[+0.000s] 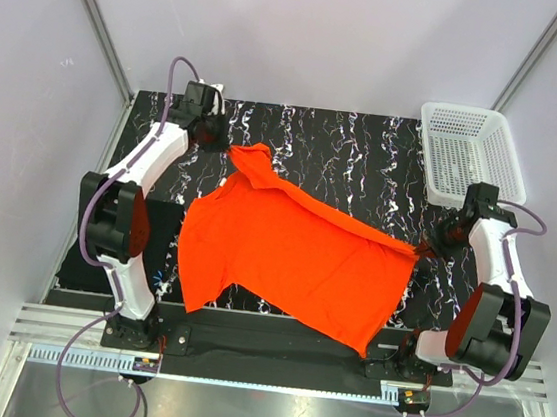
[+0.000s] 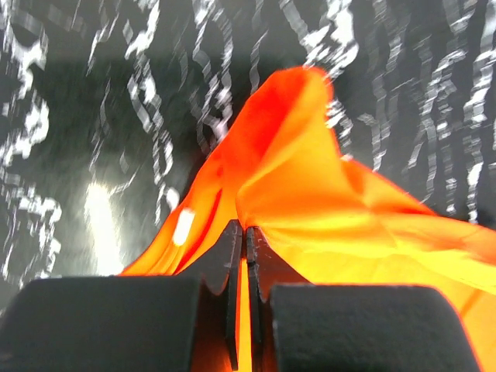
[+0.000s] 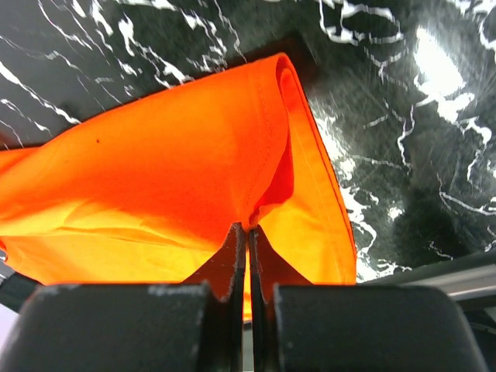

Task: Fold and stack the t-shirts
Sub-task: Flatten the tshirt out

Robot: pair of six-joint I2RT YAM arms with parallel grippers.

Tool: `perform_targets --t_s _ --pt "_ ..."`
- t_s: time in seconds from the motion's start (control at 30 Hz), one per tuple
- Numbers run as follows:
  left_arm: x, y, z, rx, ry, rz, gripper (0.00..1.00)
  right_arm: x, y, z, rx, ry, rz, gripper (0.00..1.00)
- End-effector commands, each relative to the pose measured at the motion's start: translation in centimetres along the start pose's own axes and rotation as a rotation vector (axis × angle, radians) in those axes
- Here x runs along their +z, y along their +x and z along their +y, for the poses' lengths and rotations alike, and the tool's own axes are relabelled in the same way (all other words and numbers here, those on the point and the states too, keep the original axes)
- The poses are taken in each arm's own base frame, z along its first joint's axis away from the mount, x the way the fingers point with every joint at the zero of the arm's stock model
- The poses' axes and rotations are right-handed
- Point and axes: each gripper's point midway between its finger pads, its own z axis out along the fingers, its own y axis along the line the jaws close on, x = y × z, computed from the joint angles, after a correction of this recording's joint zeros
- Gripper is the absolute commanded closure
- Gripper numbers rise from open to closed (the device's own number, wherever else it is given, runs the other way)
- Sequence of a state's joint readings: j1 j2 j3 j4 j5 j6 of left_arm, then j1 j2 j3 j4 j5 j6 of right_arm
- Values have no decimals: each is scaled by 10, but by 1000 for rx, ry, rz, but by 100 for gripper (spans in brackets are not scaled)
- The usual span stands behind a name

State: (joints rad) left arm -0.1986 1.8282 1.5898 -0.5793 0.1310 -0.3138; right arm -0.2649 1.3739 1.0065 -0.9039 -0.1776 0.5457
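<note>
I had the black white-veined mat [image 1: 366,148] over the table, pale walls on three sides, white mesh basket [image 1: 471,155] at the far-right corner. Orange-red t-shirt [image 1: 293,256] sat mid-mat, spread slantwise. Left arm reached fwd to the far left, left gripper [image 1: 223,147] w/ jaws pinching the shirt's far end (wrist cam showed cloth squeezed between them). Right arm bent inward, right gripper [image 1: 431,248] clamped on the shirt's right-hand corner.
</note>
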Motion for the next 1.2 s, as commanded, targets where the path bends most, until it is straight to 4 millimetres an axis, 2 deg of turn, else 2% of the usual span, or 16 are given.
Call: perform_targets --t_s 0.0,0.33,0.57,0.67,0.7,0.73,0.77,0.8,0.87,0.93,0.97,1.0,1.03,1.1,1.13,1.17 --pt "-24 -11 9 -28 -25 -48 96 -7 9 2 1 -35 9 100" --pt "-11 18 27 -51 -65 64 97 6 37 -14 23 5 73 100" --pt "-8 54 49 -67 -158 156 97 16 51 -28 67 55 114 100" --pt "-13 66 61 -87 -224 180 96 19 58 -32 84 71 138 96" --pt "-19 65 67 -94 -265 164 92 20 59 -34 85 81 141 95" --pt "-21 71 69 -99 -275 170 83 20 60 -36 88 87 146 93" --pt "-24 70 70 -102 -281 164 71 20 61 -38 76 94 150 83" --pt "-29 69 70 -100 -291 151 62 20 60 -40 70 107 147 78" --pt "-36 52 64 -88 -269 84 40 17 56 -40 39 109 140 67" --pt "-35 34 46 -29 -179 36 33 16 48 -37 14 108 119 59" --pt "-29 23 33 1 -114 6 25 11 39 -30 -16 87 99 54" --pt "-25 20 16 51 -49 14 20 12 34 -26 -28 79 97 48" --pt "-12 11 6 74 -22 16 19 10 30 -23 -41 72 89 46" --pt "4 9 -18 164 21 28 19 12 18 -14 -60 55 80 44" --pt "6 -4 -31 205 30 -2 20 12 14 -10 -65 48 80 44" --pt "23 2 -35 246 13 17 21 12 9 -5 -67 34 74 44"
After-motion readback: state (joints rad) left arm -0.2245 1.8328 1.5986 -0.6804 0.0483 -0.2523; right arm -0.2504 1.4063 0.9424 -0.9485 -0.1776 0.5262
